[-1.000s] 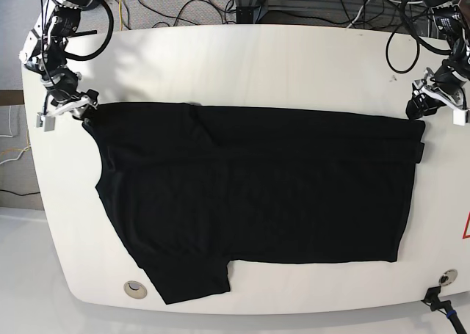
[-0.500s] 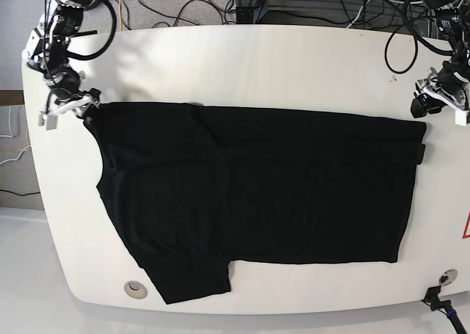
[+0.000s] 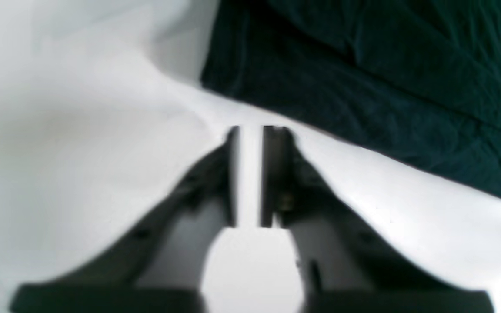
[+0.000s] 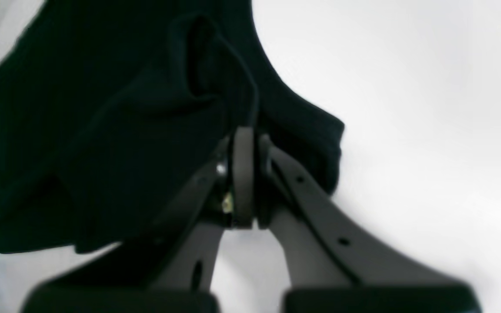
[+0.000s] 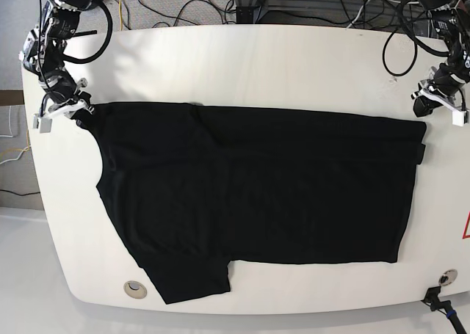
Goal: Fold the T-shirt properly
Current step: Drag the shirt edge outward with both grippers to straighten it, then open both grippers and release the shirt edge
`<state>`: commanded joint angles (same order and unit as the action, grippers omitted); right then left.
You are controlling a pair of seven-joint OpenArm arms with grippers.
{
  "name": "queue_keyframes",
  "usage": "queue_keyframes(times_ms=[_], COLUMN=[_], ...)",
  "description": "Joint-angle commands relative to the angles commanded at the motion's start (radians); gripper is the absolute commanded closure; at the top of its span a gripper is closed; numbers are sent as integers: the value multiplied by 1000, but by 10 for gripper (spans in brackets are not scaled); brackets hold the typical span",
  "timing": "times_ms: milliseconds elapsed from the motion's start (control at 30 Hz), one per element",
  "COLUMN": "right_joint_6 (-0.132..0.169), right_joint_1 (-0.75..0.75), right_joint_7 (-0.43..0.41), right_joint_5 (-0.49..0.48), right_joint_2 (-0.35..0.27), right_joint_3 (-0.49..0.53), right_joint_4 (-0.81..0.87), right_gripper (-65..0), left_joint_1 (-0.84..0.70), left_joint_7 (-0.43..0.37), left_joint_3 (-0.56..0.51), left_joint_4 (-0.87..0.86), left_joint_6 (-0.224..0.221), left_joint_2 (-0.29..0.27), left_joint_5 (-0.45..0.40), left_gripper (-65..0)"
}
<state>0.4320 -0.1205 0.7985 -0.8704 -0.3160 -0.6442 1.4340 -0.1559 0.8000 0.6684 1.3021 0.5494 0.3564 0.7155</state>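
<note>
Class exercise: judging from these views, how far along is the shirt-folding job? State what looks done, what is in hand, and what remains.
Done: the T-shirt lies spread on the table, its far edge seemingly doubled over.
In hand: the right gripper pinches the corner; the left gripper is slightly open over bare table, off the cloth.
Left: the shirt is far from compact, so most folding remains.

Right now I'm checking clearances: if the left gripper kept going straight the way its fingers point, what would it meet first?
The left gripper, slightly open and empty, points across a strip of bare white table toward the T-shirt. It would likely meet the shirt's edge first, though its height above the table is unclear.
</note>
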Motion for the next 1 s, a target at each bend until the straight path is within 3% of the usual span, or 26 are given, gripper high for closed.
queue_keyframes(times_ms=[67, 100, 1000], right_joint_6=[3, -11, -4], right_joint_1=[3, 3, 20], right_joint_7=[10, -9, -18], right_joint_5=[-12, 21, 12], right_joint_2=[-2, 2, 3], right_joint_3=[-1, -4, -5], right_joint_4=[-3, -8, -57], right_gripper=[0, 0, 0], left_joint_1=[8, 9, 47], left_joint_7=[8, -22, -28], left_joint_3=[-6, 10, 2], left_joint_4=[0, 1, -45], left_joint_6=[-8, 5, 21], left_joint_2=[-2, -1, -6], left_joint_5=[-11, -3, 9], left_gripper=[0, -33, -26])
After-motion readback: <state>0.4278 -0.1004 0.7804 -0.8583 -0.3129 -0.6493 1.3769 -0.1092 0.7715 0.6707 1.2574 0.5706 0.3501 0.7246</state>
